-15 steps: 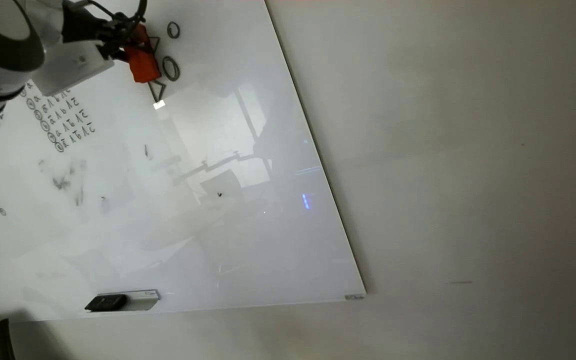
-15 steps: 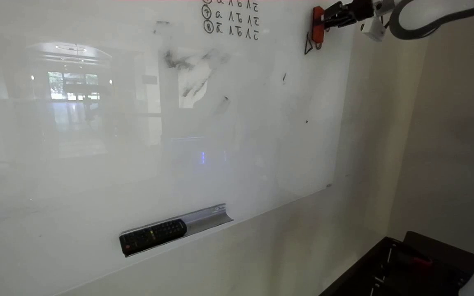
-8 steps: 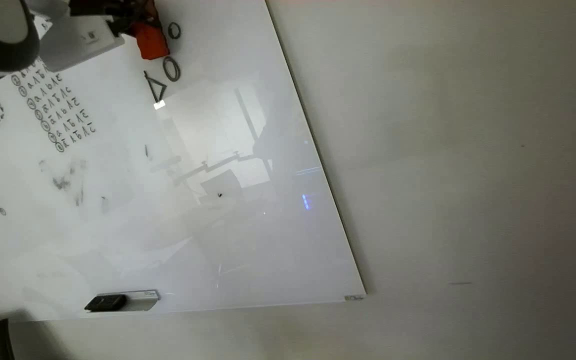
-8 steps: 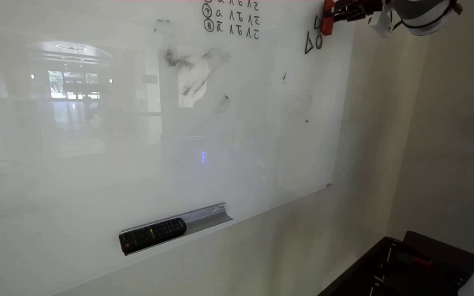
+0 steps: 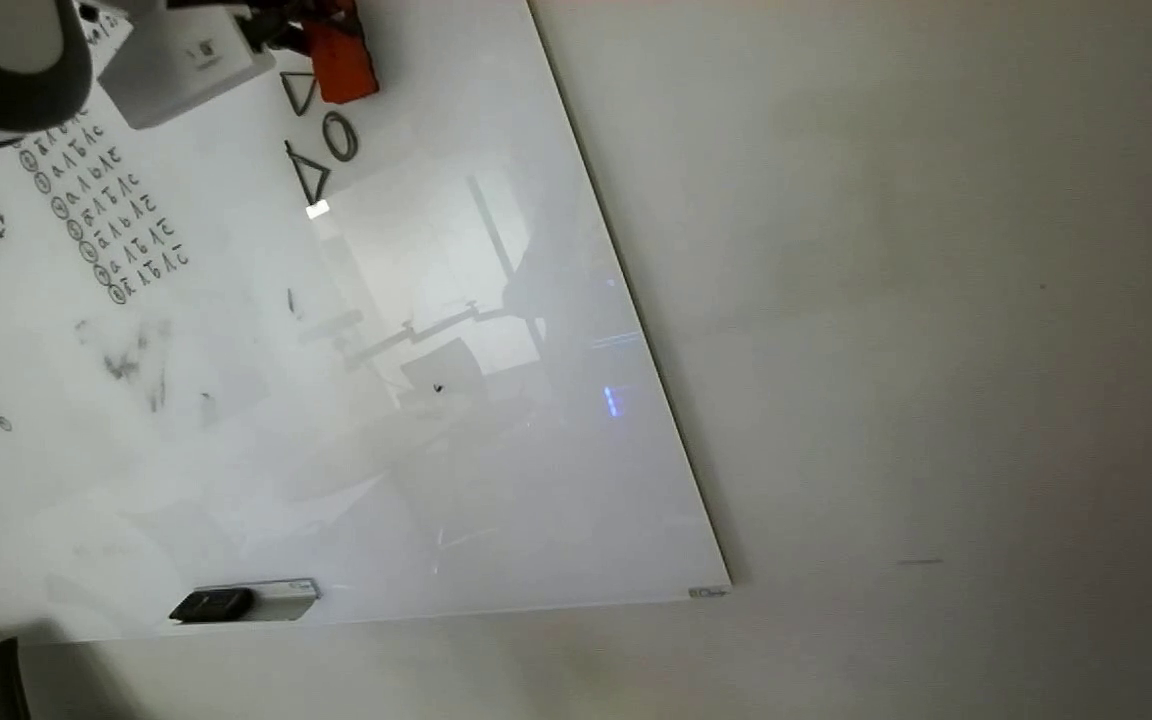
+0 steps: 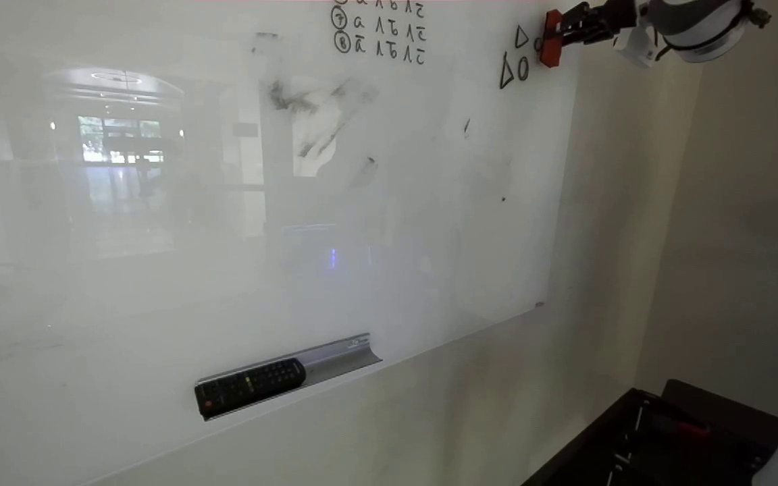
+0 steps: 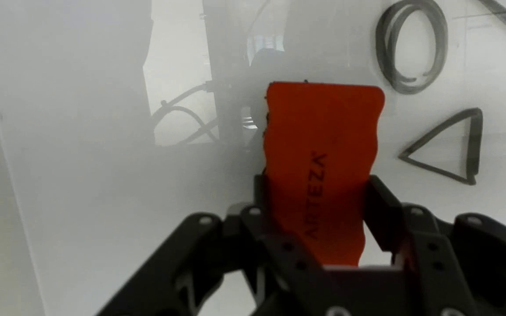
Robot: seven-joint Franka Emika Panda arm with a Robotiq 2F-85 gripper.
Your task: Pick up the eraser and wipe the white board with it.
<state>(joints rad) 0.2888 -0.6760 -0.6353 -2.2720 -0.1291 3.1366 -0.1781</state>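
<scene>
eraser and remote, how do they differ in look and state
The eraser is red-orange; the remote is mostly black. The eraser carries ARTEZA lettering; the remote has buttons. The eraser is clamped in the gripper; the remote rests in the tray. Both are oblong.

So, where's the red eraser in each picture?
In an exterior view: eraser at the top, left of middle.
In an exterior view: eraser at the top, right of middle.
Wrist view: eraser between the fingers, right of middle.
All show the whole drawn circle near it.
</scene>
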